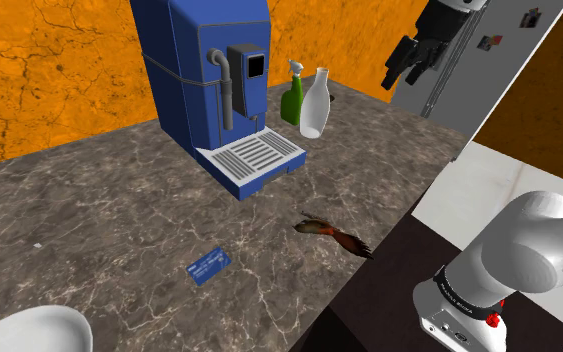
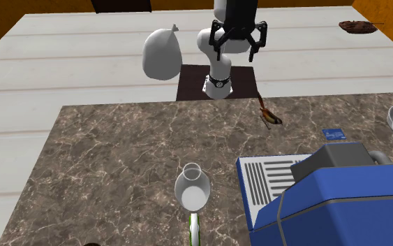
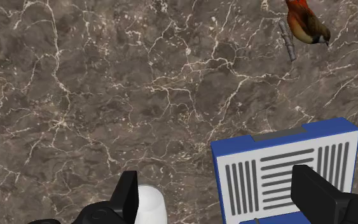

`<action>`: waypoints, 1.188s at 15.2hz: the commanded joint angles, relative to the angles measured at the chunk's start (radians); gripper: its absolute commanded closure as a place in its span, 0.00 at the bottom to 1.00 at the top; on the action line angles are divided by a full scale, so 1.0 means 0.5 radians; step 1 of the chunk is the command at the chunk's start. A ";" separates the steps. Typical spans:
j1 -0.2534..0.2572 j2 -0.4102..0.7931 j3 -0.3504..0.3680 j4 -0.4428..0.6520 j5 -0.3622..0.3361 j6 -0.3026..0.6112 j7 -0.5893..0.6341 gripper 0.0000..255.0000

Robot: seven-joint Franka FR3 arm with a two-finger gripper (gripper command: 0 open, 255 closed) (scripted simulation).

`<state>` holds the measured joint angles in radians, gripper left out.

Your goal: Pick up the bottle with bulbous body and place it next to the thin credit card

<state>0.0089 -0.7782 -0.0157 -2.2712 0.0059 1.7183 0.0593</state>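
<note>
One white bowl [image 1: 29, 335]: at the shoulder view's lower left on the marble counter [image 1: 89, 210], cut off by the picture's edge.
Blue credit card [image 1: 209, 266]: lies flat to the right of the bowl, with bare counter on all its sides. Its print is too small to read.
Blue coffee machine [image 1: 214, 80]: stands farther back, between the card and the bottles. Its top is cut off.
Green spray bottle [image 1: 291, 98]: just beside the task's bottle. I cannot tell whether they touch.
White bulbous bottle [image 1: 315, 105]: stands upright at the back of the counter, right of the machine's drip tray and well apart from the credit card.
Handling: it looks stiff and smooth, so probably slippery. Its mouth is open and any content cannot be seen, so its weight is uncertain. It is narrow and tall, so likely easy to tip.
Where to hold: I judge the neck or the shoulder just above the belly, because flat fingers may slide off the round body.
Brown bird figurine [image 1: 334, 237]: lies near the counter's front edge, right of the card.
Black gripper [image 2: 235, 47]: high above the counter with its fingers wide apart, holding nothing. In the wrist view the bottle's lower body shows beside one finger, not clasped.
Hidden: the wrist view cuts off the bottle's neck and top, and the second exterior view cuts off the spray bottle.
</note>
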 commanded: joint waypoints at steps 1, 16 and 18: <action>0.000 0.000 0.000 0.000 0.000 0.000 0.000 0.00; -0.007 1.107 -0.222 0.668 -0.019 0.410 -0.349 0.00; -0.011 1.264 -0.244 0.805 -0.001 0.426 -0.396 0.00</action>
<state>0.0046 -0.1922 -0.1313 -1.9148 0.0002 1.9321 -0.1248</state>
